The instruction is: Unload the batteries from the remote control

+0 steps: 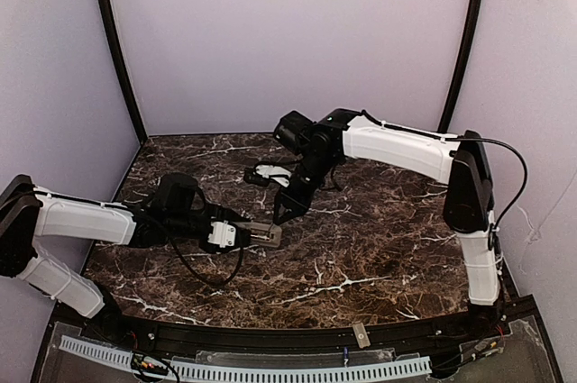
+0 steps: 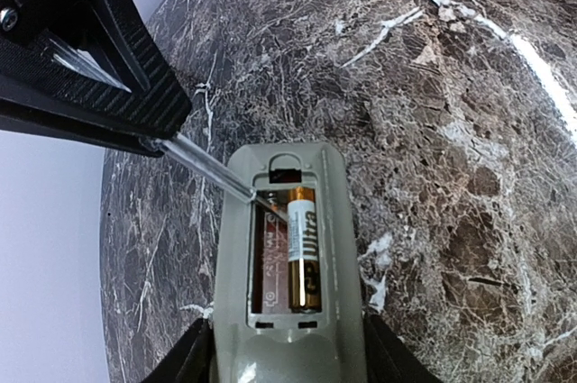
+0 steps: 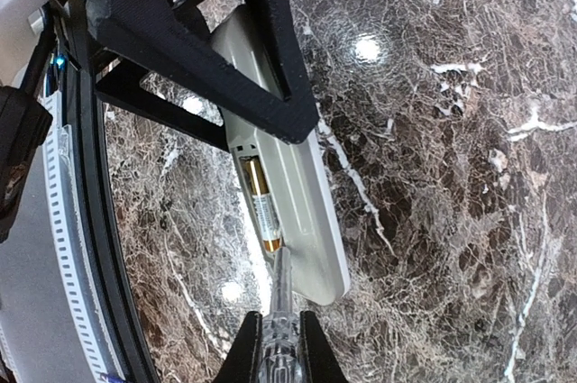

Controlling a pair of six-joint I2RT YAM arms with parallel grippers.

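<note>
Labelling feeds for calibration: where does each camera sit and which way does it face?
Top external: above and behind the bases, looking down on the table; both arms show.
Left wrist: on the left arm, facing along the remote control; left gripper fingers at bottom.
Right wrist: on the right arm, facing down the screwdriver in the right gripper.
Shared: both wrist views show the battery, screwdriver tip at its end.
</note>
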